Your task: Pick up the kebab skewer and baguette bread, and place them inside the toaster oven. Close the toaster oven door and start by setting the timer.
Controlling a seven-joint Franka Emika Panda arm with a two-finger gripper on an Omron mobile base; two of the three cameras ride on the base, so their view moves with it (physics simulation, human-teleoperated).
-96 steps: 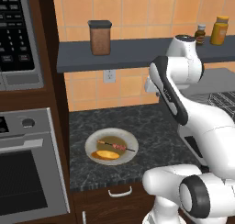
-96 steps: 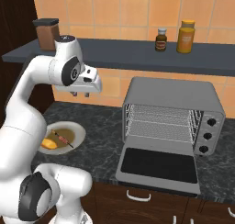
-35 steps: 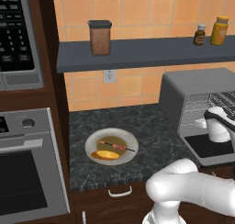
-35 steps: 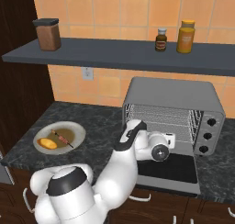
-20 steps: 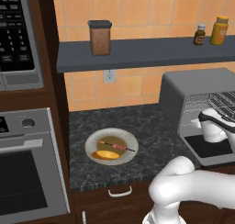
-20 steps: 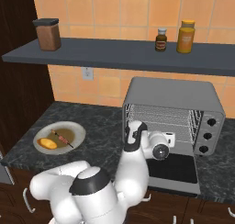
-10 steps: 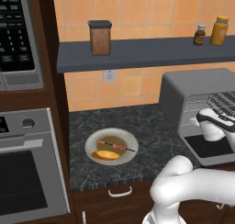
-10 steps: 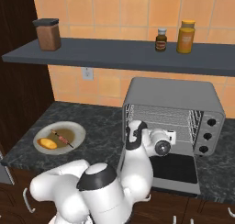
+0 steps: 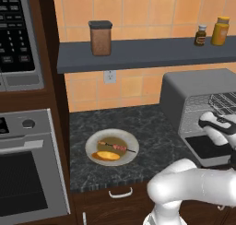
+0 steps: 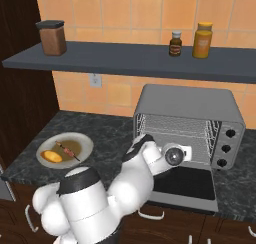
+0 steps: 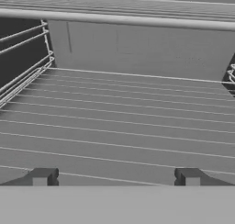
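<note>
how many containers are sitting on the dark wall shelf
3. A brown canister with a dark lid stands at the shelf's left end; a small dark bottle and a taller amber jar stand side by side above the grey toaster oven. More may lie beyond the frame.

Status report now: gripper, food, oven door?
Gripper open, empty, at the toaster oven rack. Kebab skewer and baguette bread both on the plate. Toaster oven door open.

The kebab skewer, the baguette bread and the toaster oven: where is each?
kebab skewer [image 9: 115, 147], left base view, its meat chunks.
baguette bread [image 9: 106, 155], left base view, middle of the loaf.
toaster oven [image 10: 187, 103], right base view, its grey top.
</note>
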